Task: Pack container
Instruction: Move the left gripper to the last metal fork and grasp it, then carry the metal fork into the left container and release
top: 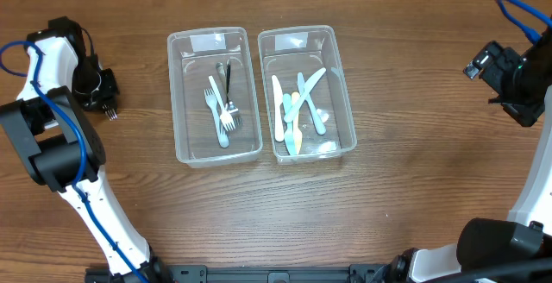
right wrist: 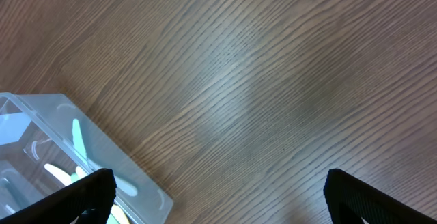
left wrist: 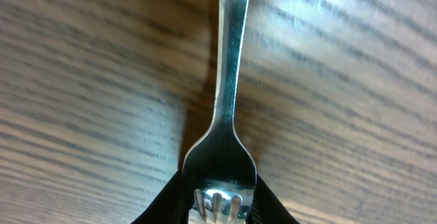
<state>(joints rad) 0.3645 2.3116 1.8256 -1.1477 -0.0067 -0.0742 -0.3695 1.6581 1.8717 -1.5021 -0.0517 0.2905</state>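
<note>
**Fork gripped, packing partway**

Clenched with left pincer (left wrist: 218, 207) on tine end of shiny metal fork (left wrist: 229, 80), flat on brown wooden tabletop (left wrist: 82, 80), far left. Right pincer (right wrist: 218, 186) released, empty. Already packed: forks (top: 222, 110) in left-hand clear plastic container (top: 181, 93), pale plastic utensils (top: 297, 110) in right-hand clear plastic container (top: 347, 93). Left to do, likely: lifting this fork in.

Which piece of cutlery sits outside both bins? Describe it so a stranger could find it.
Look left of the left clear bin to the left end effector. Between its fingers, on bare wood, lies a metal fork. It is the only utensil outside a bin.
</note>
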